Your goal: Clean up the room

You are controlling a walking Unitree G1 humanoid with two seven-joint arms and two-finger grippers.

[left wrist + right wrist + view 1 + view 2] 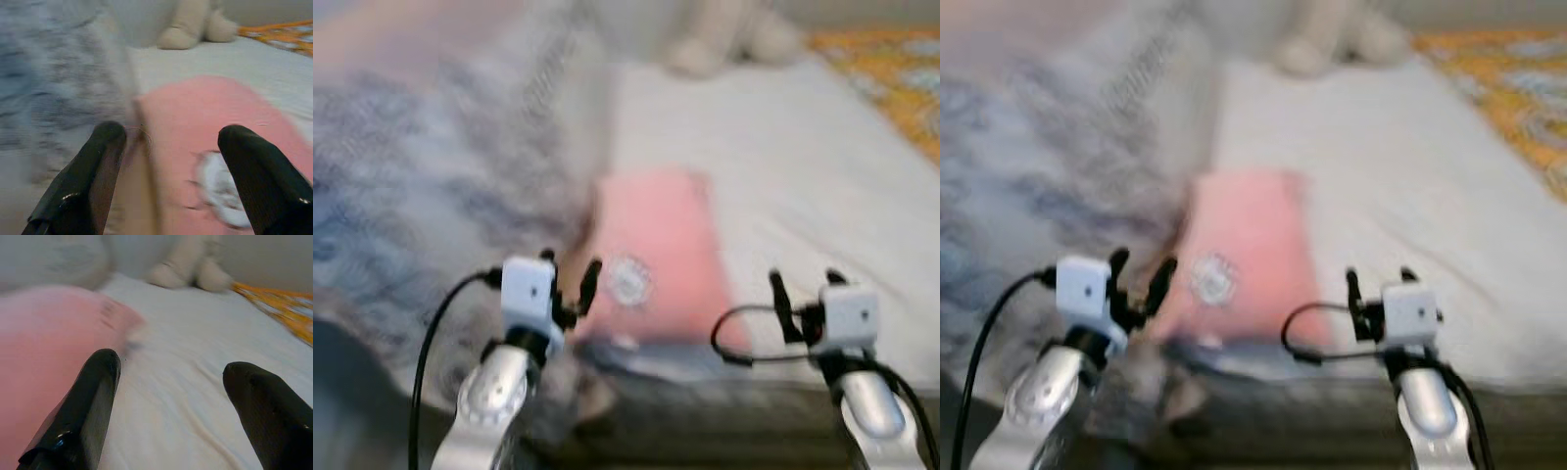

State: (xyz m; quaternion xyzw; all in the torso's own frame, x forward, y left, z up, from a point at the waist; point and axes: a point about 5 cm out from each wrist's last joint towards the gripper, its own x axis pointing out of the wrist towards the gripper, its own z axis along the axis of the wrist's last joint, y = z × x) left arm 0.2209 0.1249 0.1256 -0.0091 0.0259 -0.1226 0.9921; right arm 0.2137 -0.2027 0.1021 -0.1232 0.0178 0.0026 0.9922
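Claws come first: the left gripper (570,282) and the right gripper (803,286) are both spread and hold nothing, with the pink pillow (658,257) just ahead between them, nearer the left one. To grasp well, I think the left should pinch the pillow's near edge. Beyond lies open white sheet (783,166), with a grey blanket (431,176) left and a plush toy (190,24) far behind.

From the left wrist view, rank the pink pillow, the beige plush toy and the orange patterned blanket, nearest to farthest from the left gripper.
1. Pink pillow, right under the open left gripper.
2. Beige plush toy, at the bed's far end.
3. Orange patterned blanket, far right corner, slightly beyond.
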